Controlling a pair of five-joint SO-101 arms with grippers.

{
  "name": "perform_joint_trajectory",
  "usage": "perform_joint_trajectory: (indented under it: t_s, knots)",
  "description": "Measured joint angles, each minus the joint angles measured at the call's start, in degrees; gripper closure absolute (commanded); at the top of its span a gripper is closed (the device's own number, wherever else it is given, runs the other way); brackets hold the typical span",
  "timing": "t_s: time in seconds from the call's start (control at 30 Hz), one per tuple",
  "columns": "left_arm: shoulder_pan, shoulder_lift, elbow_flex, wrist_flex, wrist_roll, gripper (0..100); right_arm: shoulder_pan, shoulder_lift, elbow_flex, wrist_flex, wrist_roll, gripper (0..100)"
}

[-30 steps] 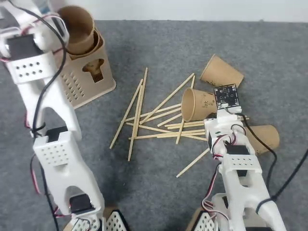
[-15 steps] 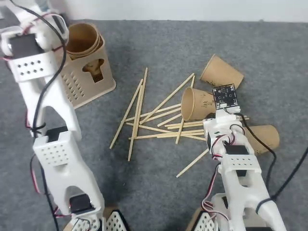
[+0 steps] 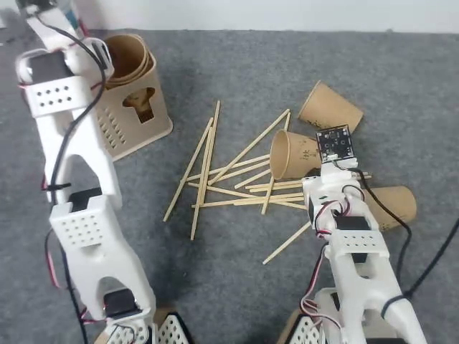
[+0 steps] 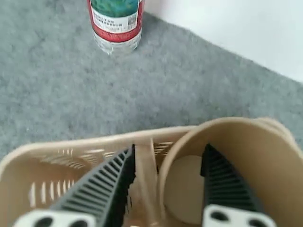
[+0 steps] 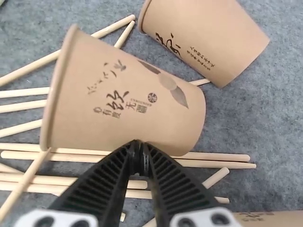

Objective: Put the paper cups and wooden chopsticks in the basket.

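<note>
Stacked paper cups (image 3: 125,54) stand in the tan basket (image 3: 122,125) at the far left. My left gripper (image 4: 169,153) hangs open just above them, one finger (image 4: 109,184) over the basket (image 4: 57,156), the other inside the top cup (image 4: 246,142). Three more cups lie on their sides at the right: one (image 3: 295,154) amid the scattered wooden chopsticks (image 3: 229,172), one (image 3: 330,106) behind it, one (image 3: 391,204) nearer the arm's base. My right gripper (image 5: 138,144) is shut and empty, its tips against the side of the middle cup (image 5: 123,104).
A plastic bottle (image 4: 116,21) stands on the grey carpet beyond the basket, near a white wall. Chopsticks (image 5: 28,99) lie under and beside the cup at my right gripper. Another cup (image 5: 203,38) lies just past it.
The cup that was raised above the basket has dropped into the cup stacked there, and the left arm has moved down toward the basket. The right arm has stayed put.
</note>
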Motion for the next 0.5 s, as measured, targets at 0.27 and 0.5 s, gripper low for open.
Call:
perform_joint_trajectory:
  t_s: [0.27, 0.5]
  knots:
    - [0.26, -0.35, 5.98, -4.04, 0.44, 78, 0.09, 0.0, 0.0, 0.0, 0.0, 99.0]
    - [1.14, 0.09, -4.48, 2.11, -0.18, 77, 0.09, 0.0, 0.0, 0.0, 0.0, 99.0]
